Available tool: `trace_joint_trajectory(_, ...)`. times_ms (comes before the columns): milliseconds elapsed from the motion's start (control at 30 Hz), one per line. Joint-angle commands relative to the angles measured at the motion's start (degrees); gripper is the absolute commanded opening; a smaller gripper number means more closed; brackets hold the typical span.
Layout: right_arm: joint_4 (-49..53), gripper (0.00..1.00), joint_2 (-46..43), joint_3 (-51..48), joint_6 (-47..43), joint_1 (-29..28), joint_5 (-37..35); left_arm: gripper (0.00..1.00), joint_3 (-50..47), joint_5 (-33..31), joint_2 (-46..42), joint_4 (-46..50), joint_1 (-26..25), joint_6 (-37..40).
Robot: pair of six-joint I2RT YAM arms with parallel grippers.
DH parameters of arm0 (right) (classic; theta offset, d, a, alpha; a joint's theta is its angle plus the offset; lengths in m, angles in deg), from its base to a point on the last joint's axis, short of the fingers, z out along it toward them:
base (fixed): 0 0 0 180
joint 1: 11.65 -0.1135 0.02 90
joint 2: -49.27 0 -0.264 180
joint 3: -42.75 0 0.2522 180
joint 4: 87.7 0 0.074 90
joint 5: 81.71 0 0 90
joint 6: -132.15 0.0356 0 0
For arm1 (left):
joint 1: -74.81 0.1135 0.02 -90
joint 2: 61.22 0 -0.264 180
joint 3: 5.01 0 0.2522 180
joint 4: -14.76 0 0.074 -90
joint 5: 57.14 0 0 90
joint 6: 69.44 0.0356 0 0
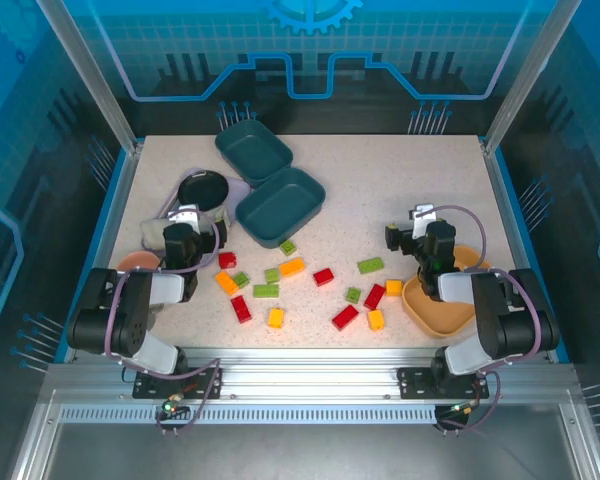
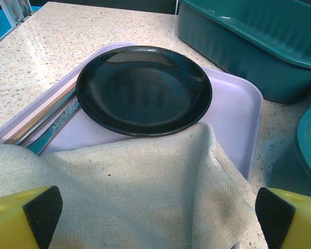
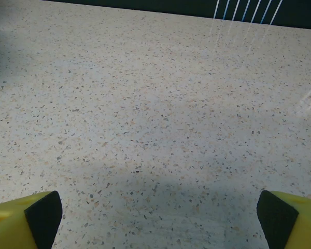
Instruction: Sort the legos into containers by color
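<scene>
Left gripper (image 2: pixel 155 215) and right gripper (image 3: pixel 155 215) are held wide open, empty; crowded small multicoloured plastic bricks (image 1: pixel 323 276) could be knocked aside.

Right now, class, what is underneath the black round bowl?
The black bowl sits on a pale lilac tray. A beige cloth drapes over the tray's near part and reaches the bowl's near rim, so whatever lies beneath the cloth is hidden.
</scene>
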State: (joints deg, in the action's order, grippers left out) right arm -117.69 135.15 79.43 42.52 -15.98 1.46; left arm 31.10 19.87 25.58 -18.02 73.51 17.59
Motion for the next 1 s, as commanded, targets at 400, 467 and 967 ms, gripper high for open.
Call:
trace_joint_trajectory(400, -1.18, 1.00, 0.42, 1.08, 0.03, 0.82, 0.59, 0.99, 0.57, 1.13, -0.06, 0.08, 0.03, 0.63)
trace_joint_trajectory(467, -1.08, 1.00, 0.33, 1.07, 0.07, 0.79, 0.66, 0.99, 0.56, 1.13, -0.10, 0.09, -0.02, 0.63)
trace_joint_trajectory(967, 38.56, 1.00, -22.94, 29.84, 13.98, -6.66, -18.50, 0.99, 22.01, -11.96, -20.90, 30.83, -12.47, -4.74)
